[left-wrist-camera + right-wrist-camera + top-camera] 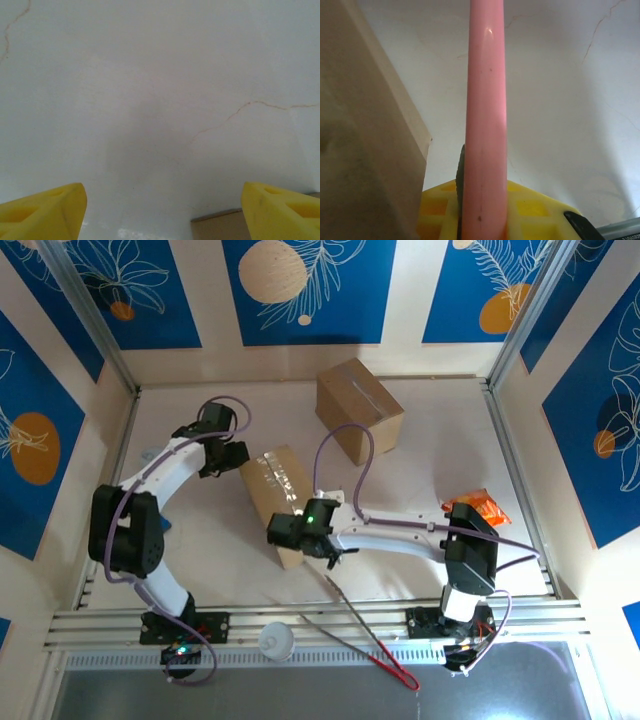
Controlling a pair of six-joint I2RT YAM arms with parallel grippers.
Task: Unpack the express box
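Note:
The express box [275,492], brown cardboard with clear tape along its top, lies mid-table. My left gripper [234,456] hovers at the box's far left end, open. Its yellow fingertips [45,212] stand wide apart over the white table, with a box corner [220,227] low between them. My right gripper [291,533] is at the box's near end, shut on a pink stick-like tool [486,100] that points away from the jaws. A dark ridged piece shows beside the tool at the jaws, and the box's side [360,150] sits just left of it.
A second cardboard box [358,408] stands at the back. An orange packet [481,508] lies by the right arm. A long thin tool with a red end [372,642] and a white cup [277,642] lie at the near edge rail.

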